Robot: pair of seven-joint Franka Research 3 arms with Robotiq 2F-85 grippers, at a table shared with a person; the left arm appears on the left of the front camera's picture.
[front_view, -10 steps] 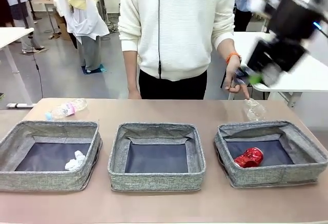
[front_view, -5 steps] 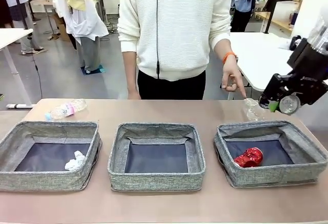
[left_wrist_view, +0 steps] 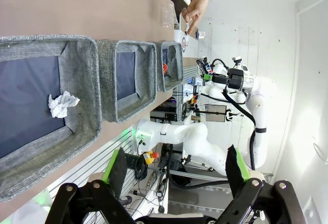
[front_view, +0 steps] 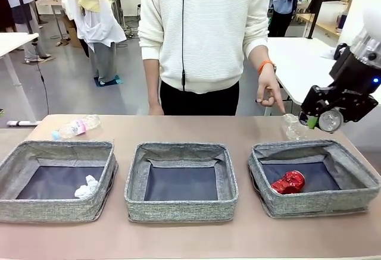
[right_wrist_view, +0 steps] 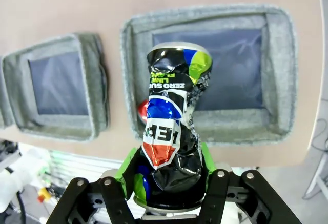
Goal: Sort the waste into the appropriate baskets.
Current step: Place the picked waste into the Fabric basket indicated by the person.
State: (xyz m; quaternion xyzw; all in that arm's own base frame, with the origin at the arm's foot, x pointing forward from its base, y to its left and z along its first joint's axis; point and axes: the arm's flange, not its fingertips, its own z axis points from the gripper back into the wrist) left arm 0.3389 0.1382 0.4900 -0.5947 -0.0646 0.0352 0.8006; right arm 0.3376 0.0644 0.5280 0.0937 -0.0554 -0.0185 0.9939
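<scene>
My right gripper (front_view: 320,119) hangs above the far right corner of the right basket (front_view: 321,203), shut on a crushed dark blue can (right_wrist_view: 171,131) that stands between its green pads (right_wrist_view: 128,170). A dented red can (front_view: 289,182) lies inside that basket. The left basket (front_view: 53,209) holds a white paper ball (front_view: 87,187); the middle basket (front_view: 178,209) holds nothing. A clear bottle (front_view: 76,127) lies on the table behind the left basket. A clear plastic cup (front_view: 293,127) stands behind the right basket. My left gripper (left_wrist_view: 177,170) is open, high off the table's near side.
A person in a white sweater stands at the far side, one hand (front_view: 271,93) pointing down just above the cup, close to my right gripper. The three baskets sit in a row with narrow gaps. A strip of bare table runs along the near edge.
My right arm has swung down from high at the upper right to just above the right basket's far corner, carrying the can. The person's hand has stayed pointing down at the cup.
</scene>
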